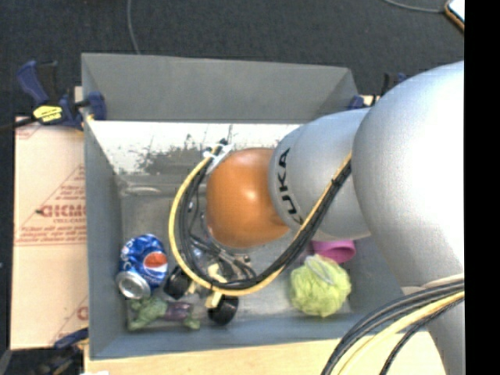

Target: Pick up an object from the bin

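Hanging low in bin (219, 92), tool (198, 297) spread apart; blue soda can (144, 264) just beside it, green toy (160, 312) near.

Robotics lab: KUKA arm (406, 170) over a grey metal bin (219, 92), dark carpet floor (234, 14).

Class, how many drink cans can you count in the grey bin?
1. The blue can lies by the bin's left wall; the arm covers the middle, so more may be hidden.
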Controlling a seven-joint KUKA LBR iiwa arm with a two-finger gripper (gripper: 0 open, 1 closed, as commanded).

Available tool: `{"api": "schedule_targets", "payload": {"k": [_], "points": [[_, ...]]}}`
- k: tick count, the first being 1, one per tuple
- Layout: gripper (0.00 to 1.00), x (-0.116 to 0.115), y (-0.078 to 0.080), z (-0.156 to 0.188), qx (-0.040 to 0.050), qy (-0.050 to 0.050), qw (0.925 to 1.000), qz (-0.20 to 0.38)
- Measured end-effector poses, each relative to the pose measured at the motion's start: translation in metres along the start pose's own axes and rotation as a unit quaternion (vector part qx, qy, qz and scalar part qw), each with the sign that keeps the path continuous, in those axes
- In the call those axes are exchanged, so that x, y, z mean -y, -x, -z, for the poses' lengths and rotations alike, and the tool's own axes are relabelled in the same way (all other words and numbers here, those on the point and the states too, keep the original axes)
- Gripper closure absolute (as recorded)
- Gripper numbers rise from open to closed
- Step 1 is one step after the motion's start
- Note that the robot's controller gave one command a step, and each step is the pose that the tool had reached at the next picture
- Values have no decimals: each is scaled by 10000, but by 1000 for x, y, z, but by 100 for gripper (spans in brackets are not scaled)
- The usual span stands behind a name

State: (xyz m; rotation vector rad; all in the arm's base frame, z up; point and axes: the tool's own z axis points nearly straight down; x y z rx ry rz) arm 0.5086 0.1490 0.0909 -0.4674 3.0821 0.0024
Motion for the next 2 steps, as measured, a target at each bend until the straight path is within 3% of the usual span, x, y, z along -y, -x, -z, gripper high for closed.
{"api": "schedule_targets", "payload": {"k": [2], "points": [[100,1,0,66,-39,-4,10000,-15]]}}
